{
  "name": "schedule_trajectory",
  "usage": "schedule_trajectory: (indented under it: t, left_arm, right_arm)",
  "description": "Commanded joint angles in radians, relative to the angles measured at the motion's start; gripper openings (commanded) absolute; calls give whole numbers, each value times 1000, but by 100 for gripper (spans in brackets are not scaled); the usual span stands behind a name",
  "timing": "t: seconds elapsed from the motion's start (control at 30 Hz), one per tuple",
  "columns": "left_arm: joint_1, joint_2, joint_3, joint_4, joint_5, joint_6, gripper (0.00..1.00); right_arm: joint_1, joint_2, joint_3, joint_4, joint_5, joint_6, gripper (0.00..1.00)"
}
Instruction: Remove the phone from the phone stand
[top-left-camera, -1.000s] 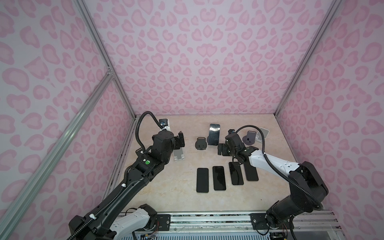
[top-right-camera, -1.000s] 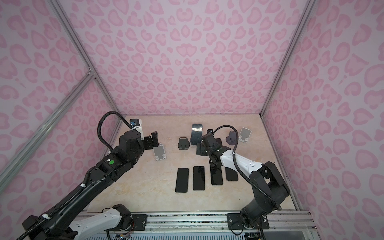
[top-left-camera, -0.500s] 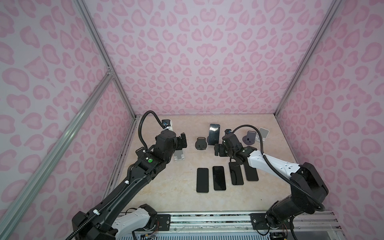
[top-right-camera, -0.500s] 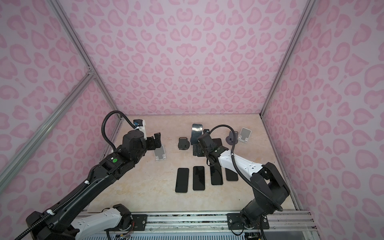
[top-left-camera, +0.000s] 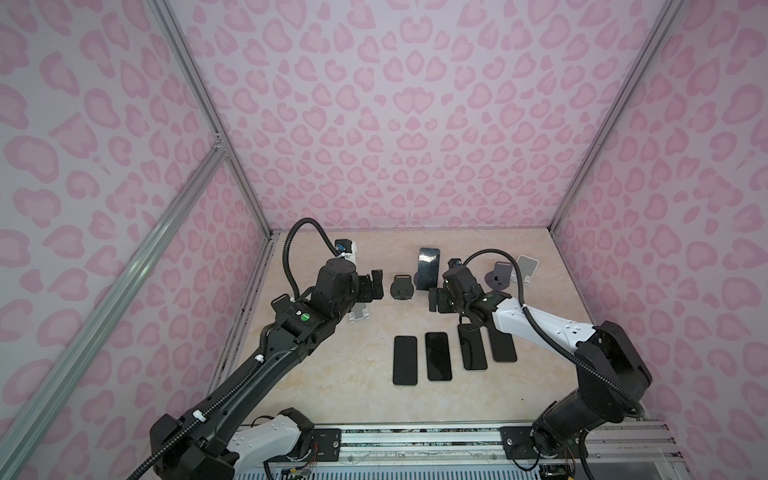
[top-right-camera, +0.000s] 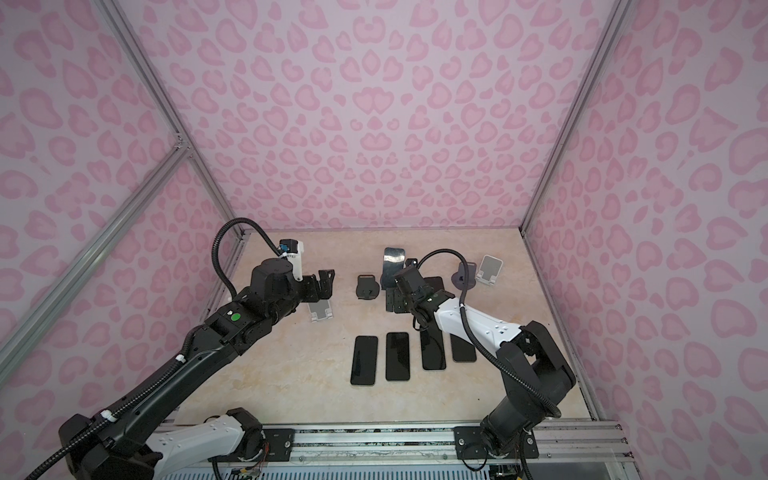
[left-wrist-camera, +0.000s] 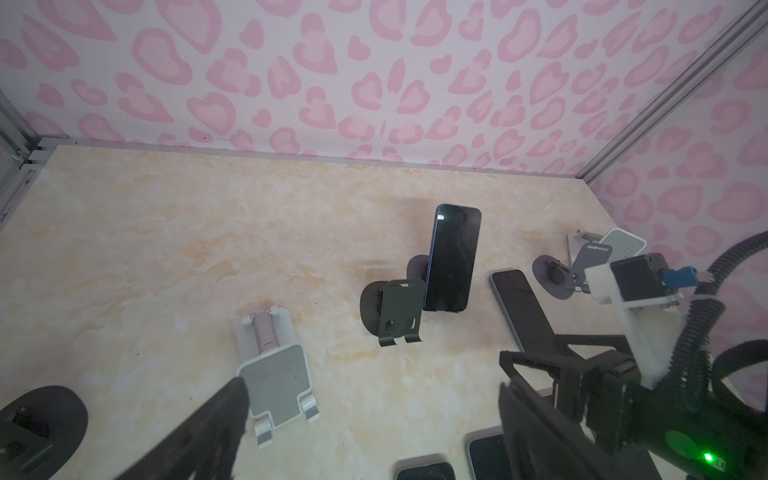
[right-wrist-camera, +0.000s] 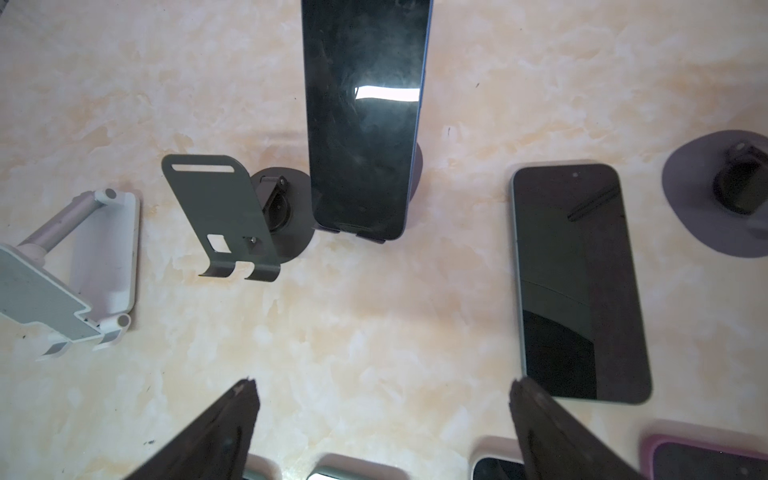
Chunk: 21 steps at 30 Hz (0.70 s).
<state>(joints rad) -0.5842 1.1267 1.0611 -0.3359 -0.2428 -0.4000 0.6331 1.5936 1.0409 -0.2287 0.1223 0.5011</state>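
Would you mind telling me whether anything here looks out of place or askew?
One flat phone lies alone beside the upright phone on its stand, set back from the row of four.

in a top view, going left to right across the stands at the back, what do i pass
far-left dark stand → left white stand → black stand → upright phone → purple stand → right white stand

Six phones (top-left-camera: 405, 359); six phone stands (top-left-camera: 402, 286); two arms (top-left-camera: 266, 365).

Blk left arm (top-left-camera: 266, 365), white right forearm (top-left-camera: 540, 328), ribbed cables (top-left-camera: 286, 253)
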Motion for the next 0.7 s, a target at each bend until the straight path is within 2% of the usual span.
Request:
schedule_trajectory:
  t: [0.0,0.3,0.67]
  left_arm:
    - [0,4,8,31,18,-9,97]
    - [0,20,9,39,59,-8,98]
    - [0,18,6,37,51,-1,98]
  right_arm:
    - [2,11,3,4,-13,-9,97]
    - [-6,23,15,6,-34,-12,98]
    - [-24,119,116,-15,-32,-7,99]
